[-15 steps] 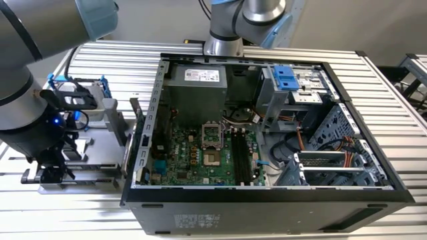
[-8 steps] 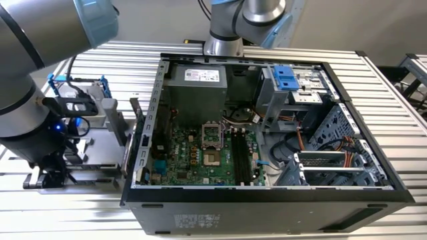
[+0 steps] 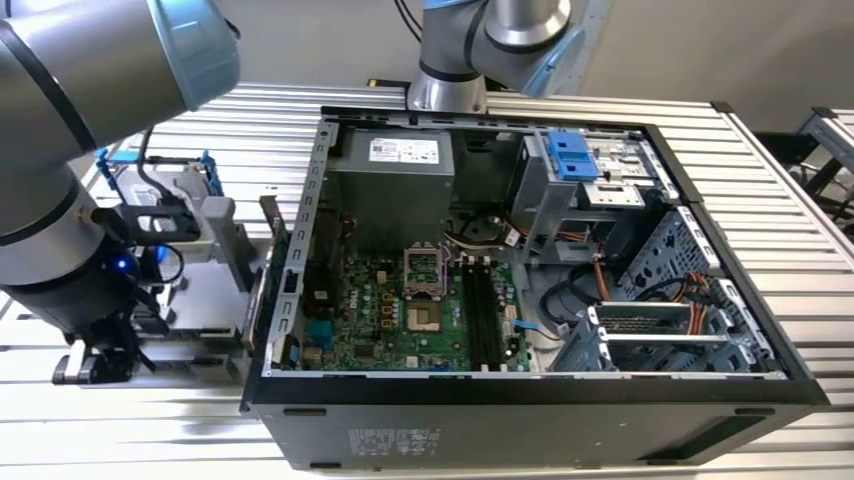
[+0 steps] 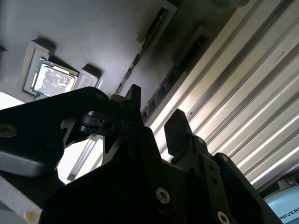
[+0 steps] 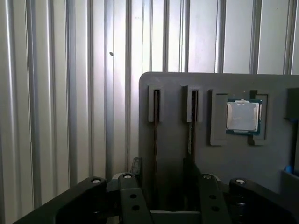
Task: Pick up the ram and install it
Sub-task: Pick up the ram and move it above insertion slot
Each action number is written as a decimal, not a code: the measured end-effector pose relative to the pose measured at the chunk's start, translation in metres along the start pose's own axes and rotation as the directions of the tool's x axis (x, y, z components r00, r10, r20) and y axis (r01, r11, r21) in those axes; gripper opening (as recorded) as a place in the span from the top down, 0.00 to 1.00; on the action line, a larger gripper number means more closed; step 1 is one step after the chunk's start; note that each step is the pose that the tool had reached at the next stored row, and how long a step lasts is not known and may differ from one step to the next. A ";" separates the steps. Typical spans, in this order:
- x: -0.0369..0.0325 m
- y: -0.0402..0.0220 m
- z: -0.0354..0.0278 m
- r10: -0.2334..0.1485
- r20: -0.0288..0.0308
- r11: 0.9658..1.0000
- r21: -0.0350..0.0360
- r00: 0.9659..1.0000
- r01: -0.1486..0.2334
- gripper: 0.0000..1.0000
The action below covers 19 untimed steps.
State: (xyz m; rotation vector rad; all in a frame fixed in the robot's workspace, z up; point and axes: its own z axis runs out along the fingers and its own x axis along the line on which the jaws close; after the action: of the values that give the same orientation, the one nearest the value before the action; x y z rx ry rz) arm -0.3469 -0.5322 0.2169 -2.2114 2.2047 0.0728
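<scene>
Gripper [image 5: 163,170] is open and empty. The fingers [image 4: 177,123] are spread with a clear gap in both wrist views. In the exterior view the gripper [image 3: 96,362] is down low by the tray [image 3: 207,295], on the exterior view's left of the case [image 3: 534,405] and well apart from the board slots [image 3: 483,310].

The ram [image 5: 156,126] stands on edge in a narrow tray slot, the one nearer the tray's edge. A second stick [image 5: 191,121] stands in the next slot, between the ram and the CPU [image 5: 243,116]. In the first wrist view the ram runs into the gap between the fingers, and the second stick lines up with one finger. In the second wrist view the ram [image 4: 140,51] points more at a fingertip than at the gap, so I can't tell how well it's centred. No contact visible.

Risks as I read them:
- The slots sit close together. A sideways offset could put a finger on a stick's top edge or wedge it between the two, chipping a board or shoving the tray along the table [image 5: 56,93].
- The jaws could close on both sticks, or on the wrong one.
- It's a thin flat part. A grip near one end could let it cock and bind in the slot, or hang tilted, which would make seating it in the board hard.
- Pads landing on chips rather than bare board could slip or do damage.
</scene>
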 end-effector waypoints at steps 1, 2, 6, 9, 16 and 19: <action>0.0001 0.0000 0.0011 0.000 0.000 1.000 0.000 1.000 0.000 0.00; 0.0002 -0.0001 0.0025 0.001 0.000 1.000 0.000 1.000 -0.001 0.00; 0.0005 -0.0001 0.0080 0.002 -0.001 1.000 0.000 1.000 -0.002 0.00; 0.0013 -0.0002 0.0118 0.003 -0.001 1.000 0.000 1.000 -0.003 0.00; 0.0020 -0.0004 0.0203 0.003 -0.001 1.000 0.001 1.000 -0.003 0.00; 0.0021 -0.0005 0.0230 0.003 -0.001 1.000 0.001 1.000 -0.003 0.00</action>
State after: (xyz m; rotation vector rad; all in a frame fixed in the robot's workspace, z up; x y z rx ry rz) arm -0.3469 -0.5332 0.1938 -2.2077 2.2079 0.0704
